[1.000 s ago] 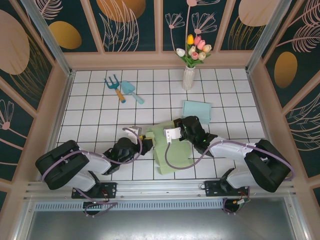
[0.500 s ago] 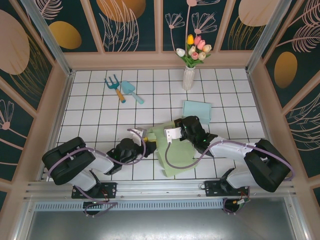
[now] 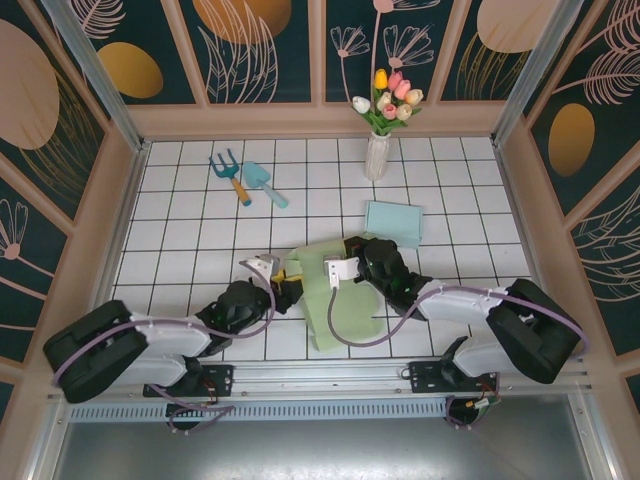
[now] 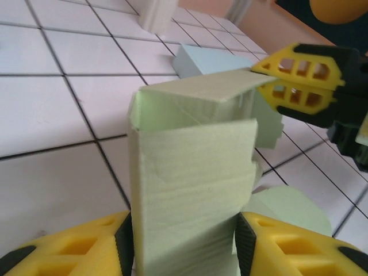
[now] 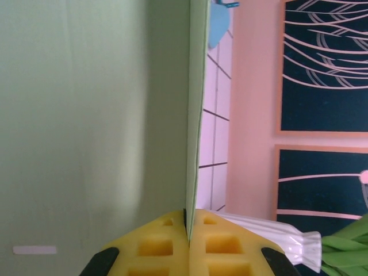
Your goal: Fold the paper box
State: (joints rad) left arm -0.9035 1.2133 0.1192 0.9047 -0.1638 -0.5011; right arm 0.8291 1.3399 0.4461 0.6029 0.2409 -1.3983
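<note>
1. Between the left end effector's [image 4: 184,241] pads, the paper box [image 4: 190,167] stands pinched by its side walls. The right end effector [image 5: 188,230] is pressed together on the thin edge of its top flap [image 4: 195,95].
2. Opposing pulls could tear or crease that flap, or slip it free.
3. Squeezing harder may crush the walls.
4. Beyond the right end effector, a vase [image 3: 376,155] holds tulips [image 3: 388,100]. The box's inside is partly visible.

The paper box [image 4: 192,172] runs off the bottom of the left wrist view, as do the fingers [image 4: 63,250] of the left gripper [image 4: 183,244] flanking it (their bases unseen); right of the box in the right wrist view, the vase [image 5: 276,238] is cropped
</note>
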